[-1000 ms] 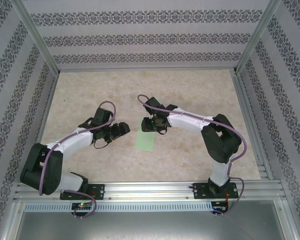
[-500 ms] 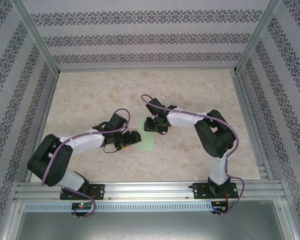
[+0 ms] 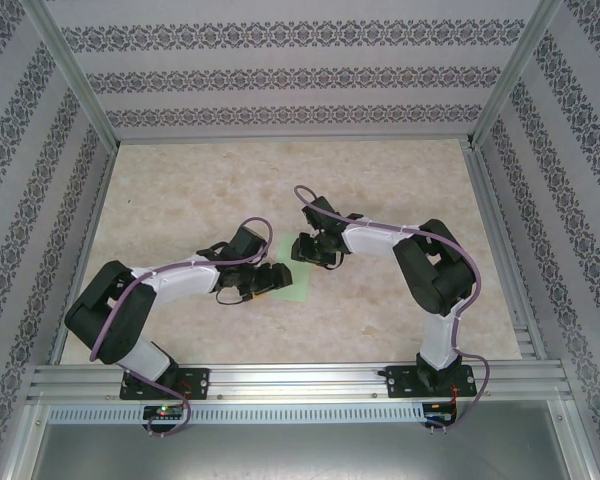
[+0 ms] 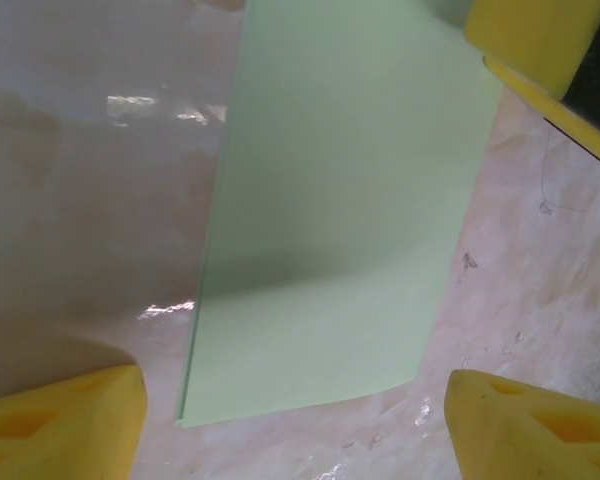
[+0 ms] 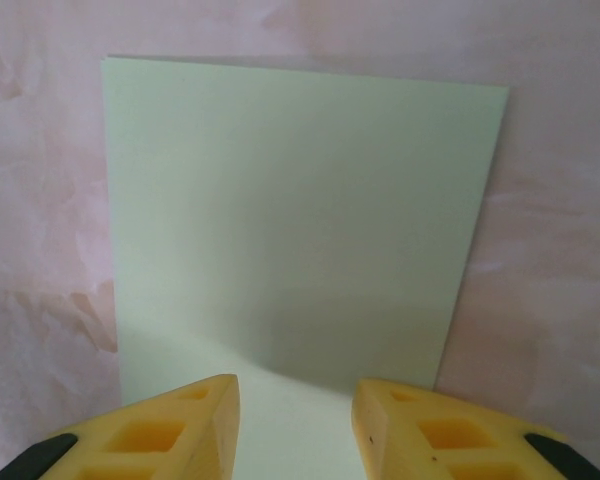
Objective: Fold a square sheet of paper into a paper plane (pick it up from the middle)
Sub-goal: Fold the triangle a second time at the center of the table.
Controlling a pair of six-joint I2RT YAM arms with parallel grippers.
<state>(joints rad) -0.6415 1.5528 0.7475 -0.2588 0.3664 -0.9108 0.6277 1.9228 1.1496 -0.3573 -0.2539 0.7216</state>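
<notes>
The square sheet of paper (image 3: 294,282) is pale green and lies flat on the table as a tall rectangle, with a doubled edge along its left side in the left wrist view (image 4: 330,220). My left gripper (image 3: 276,279) is at its left edge, open, with its yellow fingers (image 4: 65,425) wide apart on either side of the sheet's near end (image 4: 295,430). My right gripper (image 3: 311,250) is at the sheet's far end, its jaws open a finger's width (image 5: 295,425) over the paper (image 5: 300,210). One right fingertip (image 4: 535,35) shows in the left wrist view.
The tabletop (image 3: 180,190) is a pale marbled surface inside aluminium rails (image 3: 300,375), with patterned walls on three sides. Both forearms reach in toward the middle, their purple cables (image 3: 250,230) looping above them.
My left arm has swung right, and its gripper now covers the sheet's left edge. The right gripper has drifted slightly right, its jaws a touch narrower.
</notes>
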